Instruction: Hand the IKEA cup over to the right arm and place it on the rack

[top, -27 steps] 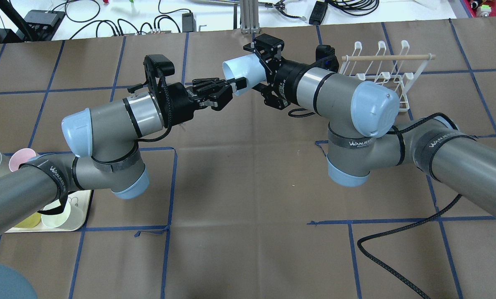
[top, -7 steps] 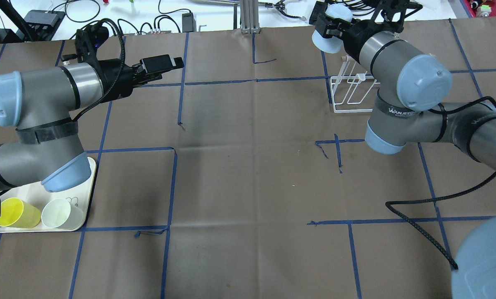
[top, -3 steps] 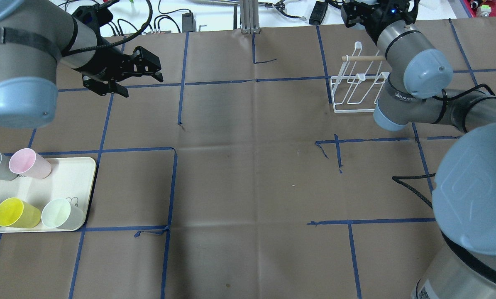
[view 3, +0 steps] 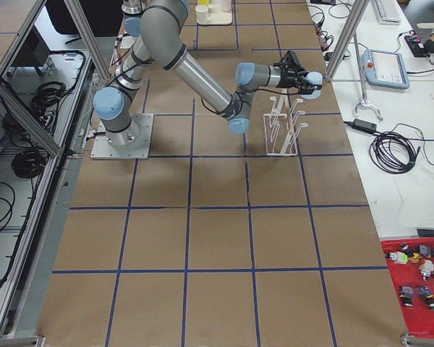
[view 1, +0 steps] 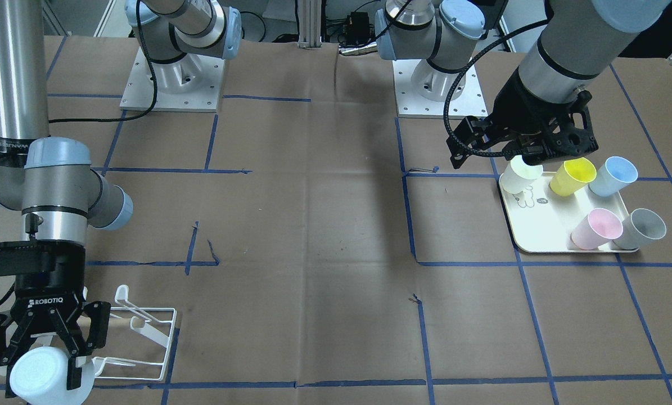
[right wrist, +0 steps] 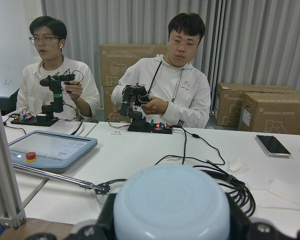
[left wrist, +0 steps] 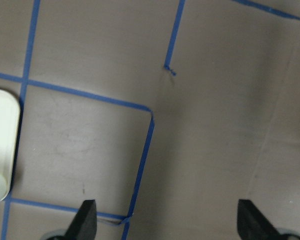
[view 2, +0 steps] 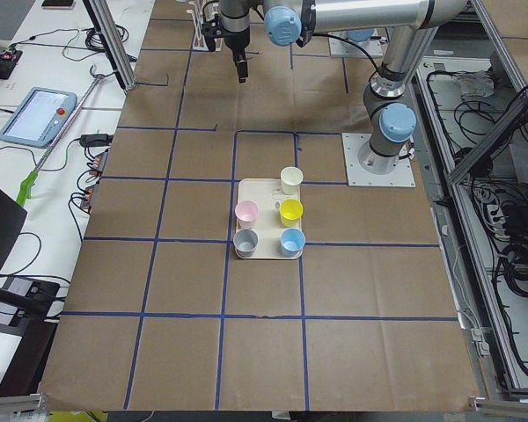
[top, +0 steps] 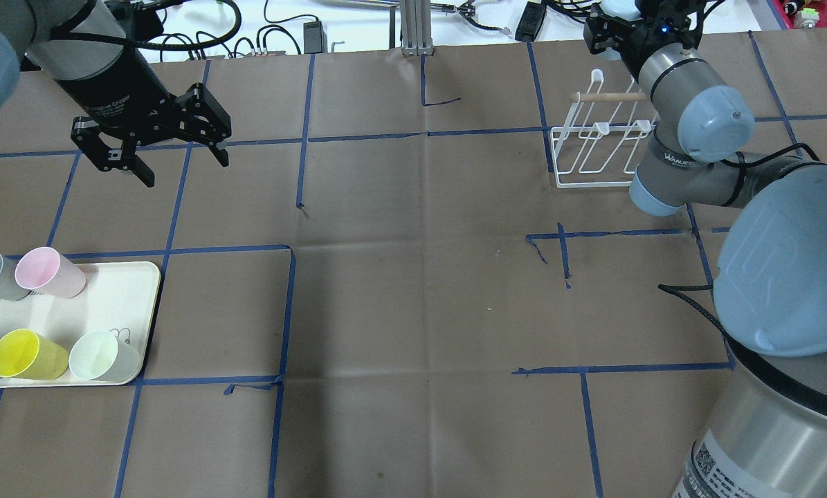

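Exterior front-facing: cup (view 1: 48, 379) gripped inside right tool (view 1: 42, 372)

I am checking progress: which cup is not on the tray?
The pale blue cup in the right hand, by the rack; the other five are on the tray.

Smooth matt plastic cup (view 1: 43, 378), white-coated wire rack (top: 596, 75), wooden rod (top: 610, 97), creased paper (top: 413, 277).

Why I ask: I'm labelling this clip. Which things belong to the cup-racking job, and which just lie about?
Job:
cup, held in the right pincer
rack, no cup on it
left pincer, open and empty

Lying about:
tray
on it: pink cup, grey cup, yellow cup, blue cup, cream cup
pendant, off the table
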Robot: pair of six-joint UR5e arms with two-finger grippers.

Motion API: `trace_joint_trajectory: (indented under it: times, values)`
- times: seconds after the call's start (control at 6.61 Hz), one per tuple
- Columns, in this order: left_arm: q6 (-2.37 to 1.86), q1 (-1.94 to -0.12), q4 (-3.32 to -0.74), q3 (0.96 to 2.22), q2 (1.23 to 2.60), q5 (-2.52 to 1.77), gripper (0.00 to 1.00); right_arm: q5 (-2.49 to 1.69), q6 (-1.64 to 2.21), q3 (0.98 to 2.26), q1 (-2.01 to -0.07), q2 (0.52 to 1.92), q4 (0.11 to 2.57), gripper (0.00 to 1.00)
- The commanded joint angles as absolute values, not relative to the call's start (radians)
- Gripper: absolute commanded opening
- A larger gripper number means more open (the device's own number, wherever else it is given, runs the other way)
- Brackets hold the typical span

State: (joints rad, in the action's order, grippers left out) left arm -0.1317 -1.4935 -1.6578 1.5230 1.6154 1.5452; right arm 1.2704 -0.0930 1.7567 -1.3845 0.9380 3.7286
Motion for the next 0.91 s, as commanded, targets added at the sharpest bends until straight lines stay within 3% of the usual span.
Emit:
trace_joint_trajectory:
  times: [0.0, 0.45, 0.76]
  values:
    - [-0.129, -1.546, -1.683, 1.525, 1.588, 1.603, 0.99, 1.275, -0.094, 1.773, -1.402, 0.933, 3.735, 0.29]
    - [-0.041, -1.522, -1.672, 1.568, 1.552, 1.603, 1.0, 1.272, -0.091, 1.795, -1.41, 0.91, 3.737, 0.29]
    - [0.155, -1.336, -1.684, 1.648, 1.499, 1.608, 1.0, 1.269, -0.091, 1.795, -1.407, 0.884, 3.738, 0.32]
